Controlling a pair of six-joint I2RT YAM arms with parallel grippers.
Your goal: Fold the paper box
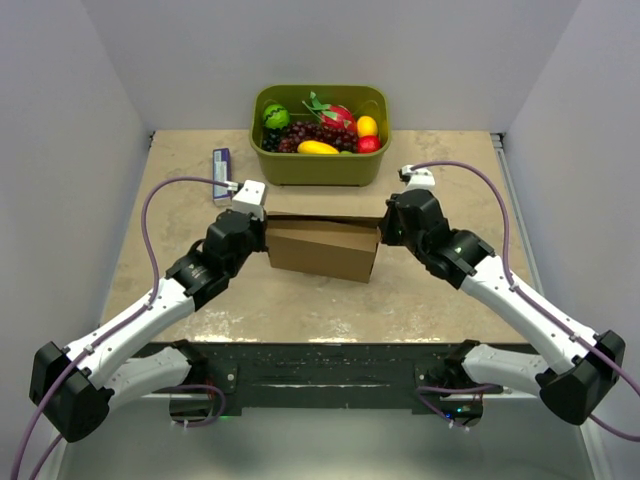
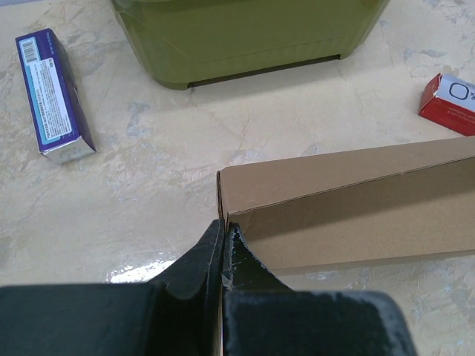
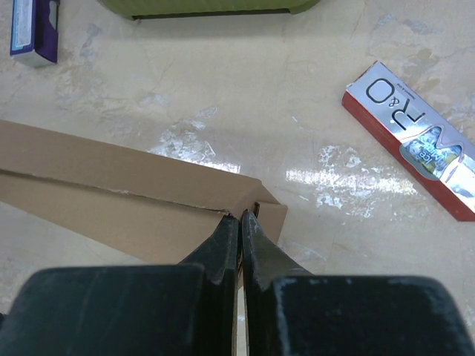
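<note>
The brown paper box stands mid-table between both arms, its long panels raised into a shallow trough. My left gripper is shut on the left end wall of the paper box; in the left wrist view the cardboard edge runs between the two black fingers of that gripper. My right gripper is shut on the box's right end corner; in the right wrist view the thin cardboard of the paper box sits pinched between the jaws of the right gripper.
An olive-green tub of fruit stands just behind the box. A purple carton lies at the back left, also the purple carton. A red and silver carton lies on the table to the right of the box.
</note>
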